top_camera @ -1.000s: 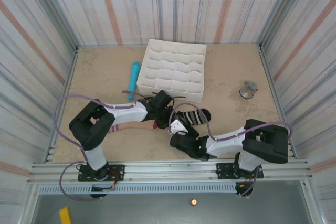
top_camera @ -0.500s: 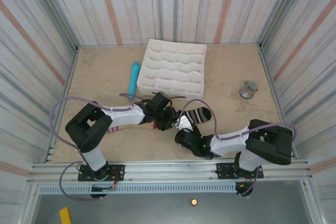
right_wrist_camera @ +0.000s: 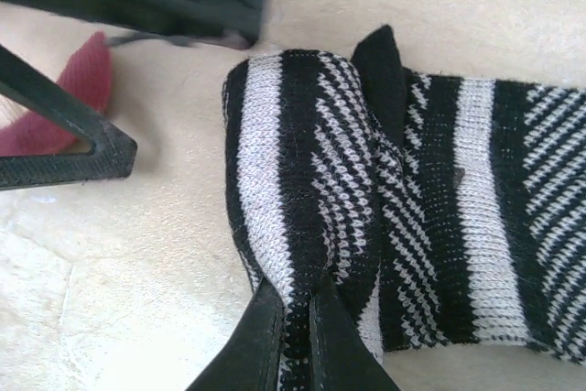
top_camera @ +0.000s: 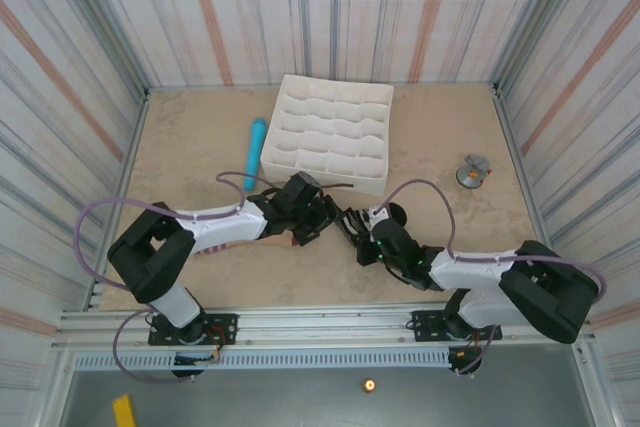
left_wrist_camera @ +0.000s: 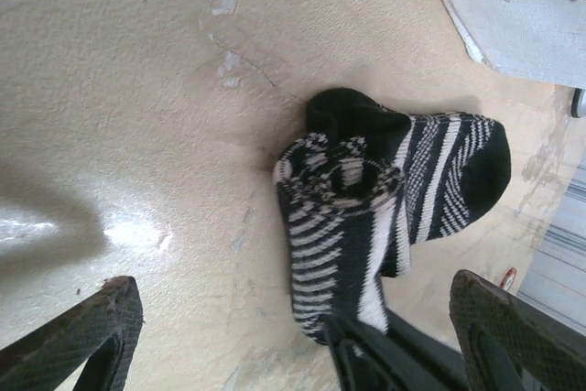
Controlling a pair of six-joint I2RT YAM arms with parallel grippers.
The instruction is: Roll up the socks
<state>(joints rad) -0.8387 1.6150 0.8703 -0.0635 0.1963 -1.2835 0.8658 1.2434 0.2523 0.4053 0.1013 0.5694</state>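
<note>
The black sock with white stripes [left_wrist_camera: 385,199] lies partly rolled on the table, a coil at its near end. My right gripper [right_wrist_camera: 298,295] is shut on the edge of that black sock [right_wrist_camera: 394,199]; its dark fingers also reach in at the bottom of the left wrist view. My left gripper [left_wrist_camera: 298,354] stands open, one finger on each side of the sock and not touching it. From above, the left gripper [top_camera: 325,217] and right gripper [top_camera: 352,227] meet at mid-table. The beige sock's maroon toe [right_wrist_camera: 81,89] shows beside the left fingers; the left arm hides most of it.
A white compartment tray [top_camera: 330,137] stands at the back middle. A light-blue cylinder [top_camera: 254,152] lies to its left. A small grey object [top_camera: 472,169] sits at the right. Striped walls close in the table on three sides.
My left gripper has opened and let go of the black sock. The right arm has stretched forward, and its gripper has shut on the sock's edge.
</note>
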